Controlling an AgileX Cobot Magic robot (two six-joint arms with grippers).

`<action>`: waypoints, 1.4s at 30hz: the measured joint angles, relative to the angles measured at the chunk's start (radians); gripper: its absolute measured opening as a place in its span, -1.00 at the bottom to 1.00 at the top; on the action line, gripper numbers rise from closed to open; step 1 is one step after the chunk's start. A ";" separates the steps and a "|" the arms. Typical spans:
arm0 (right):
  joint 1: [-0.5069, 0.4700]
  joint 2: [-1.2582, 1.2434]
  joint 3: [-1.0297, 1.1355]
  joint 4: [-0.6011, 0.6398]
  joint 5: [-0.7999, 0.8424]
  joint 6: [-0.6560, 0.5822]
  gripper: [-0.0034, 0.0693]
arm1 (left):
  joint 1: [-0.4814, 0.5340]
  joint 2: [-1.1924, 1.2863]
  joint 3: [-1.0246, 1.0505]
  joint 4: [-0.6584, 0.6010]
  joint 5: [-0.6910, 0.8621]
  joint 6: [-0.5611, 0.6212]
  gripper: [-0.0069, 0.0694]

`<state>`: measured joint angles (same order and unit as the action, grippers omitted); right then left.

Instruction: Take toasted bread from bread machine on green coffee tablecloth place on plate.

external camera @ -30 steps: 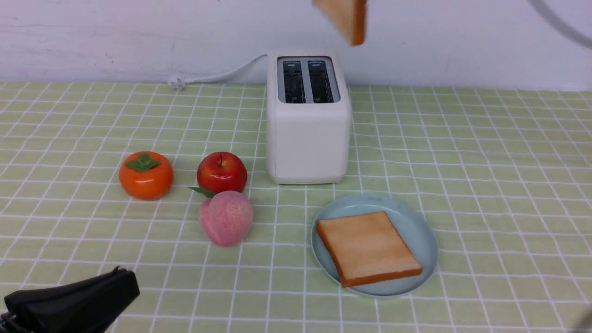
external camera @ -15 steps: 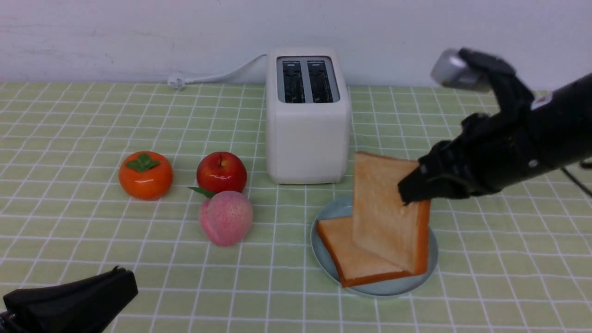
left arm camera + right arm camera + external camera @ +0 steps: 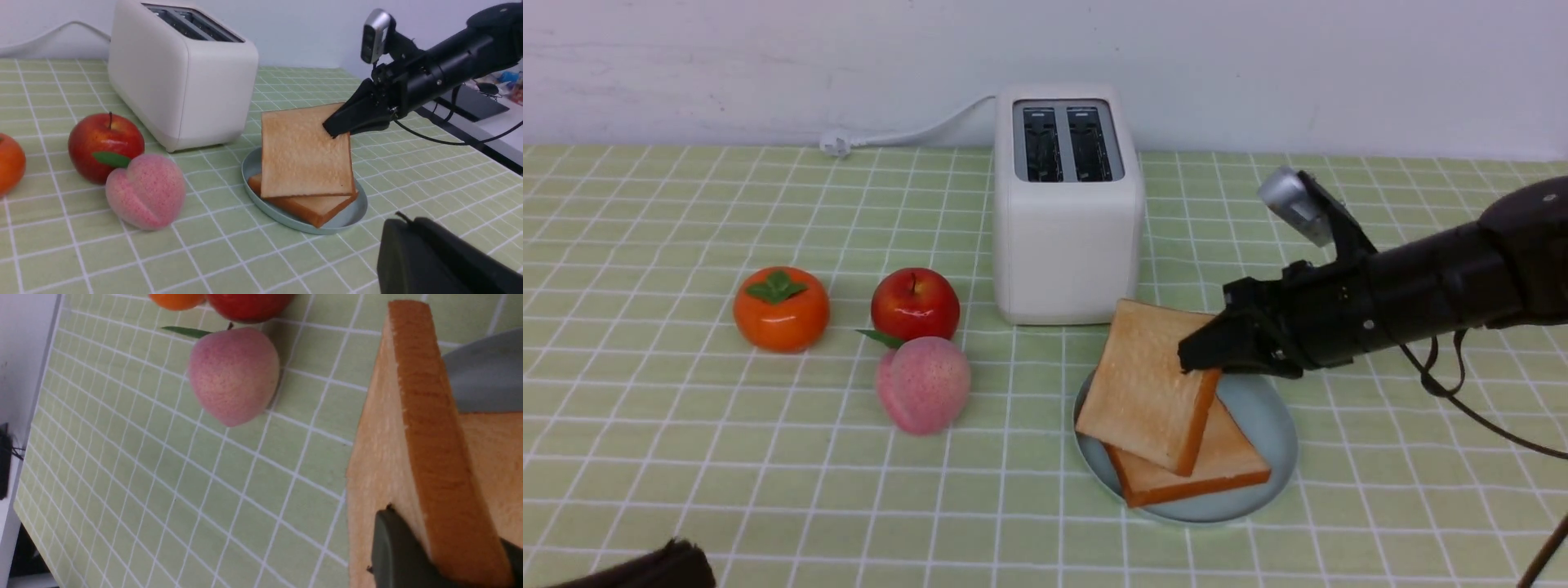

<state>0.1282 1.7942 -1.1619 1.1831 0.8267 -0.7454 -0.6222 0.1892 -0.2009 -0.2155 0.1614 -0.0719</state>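
Plate [image 3: 1262, 408] near bread machine [image 3: 1066, 245]: lower slice [image 3: 1217, 469] flat | upper slice [image 3: 1147, 392] tilted, clamped by right gripper [image 3: 1201, 359] | left gripper [image 3: 404, 237] closed

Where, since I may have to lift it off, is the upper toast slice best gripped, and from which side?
Pinch the upper toast slice across its thickness at its raised right-hand corner, coming from the robot's right, where the right gripper holds it. It leans tilted on the lower slice, so that corner stands clear of the plate.
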 joint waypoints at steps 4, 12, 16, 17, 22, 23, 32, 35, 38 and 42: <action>-0.018 0.003 0.000 -0.019 -0.012 0.047 -0.54 | 0.000 -0.014 0.031 -0.016 -0.013 -0.001 -0.85; -0.053 -0.065 -0.018 -0.264 0.022 0.175 0.41 | 0.000 -0.014 0.032 -0.018 0.016 -0.002 -0.85; -0.088 -0.161 -0.060 -0.431 0.063 0.311 0.46 | 0.000 -0.014 0.032 -0.018 0.016 -0.002 -0.85; -0.101 -0.218 -0.082 -0.513 0.104 0.375 0.42 | 0.000 -0.014 0.032 -0.019 0.016 -0.002 -0.84; -0.107 -0.460 -0.098 -0.732 0.288 0.519 0.05 | 0.000 -0.014 0.032 -0.019 0.016 -0.002 -0.84; -0.107 -0.470 -0.098 -0.737 0.288 0.522 0.03 | 0.000 -0.014 0.032 -0.019 0.016 -0.002 -0.84; -0.107 -0.940 0.105 -0.851 0.390 0.638 -0.58 | 0.000 -0.014 0.032 -0.019 0.016 -0.002 -0.82; -0.107 -1.118 0.206 -0.875 0.380 0.646 -0.60 | 0.000 -0.014 0.032 -0.019 0.016 -0.002 -0.82; -0.107 -1.288 0.324 -0.888 0.317 0.660 -0.60 | 0.000 -0.014 0.032 -0.019 0.016 -0.002 -0.81; -0.107 -1.440 0.459 -0.895 0.202 0.707 -0.60 | 0.000 -0.014 0.033 -0.019 0.016 -0.002 -0.81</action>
<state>0.0208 0.3542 -0.7033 0.2881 1.0285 -0.0380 -0.6222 0.1756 -0.1682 -0.2348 0.1778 -0.0736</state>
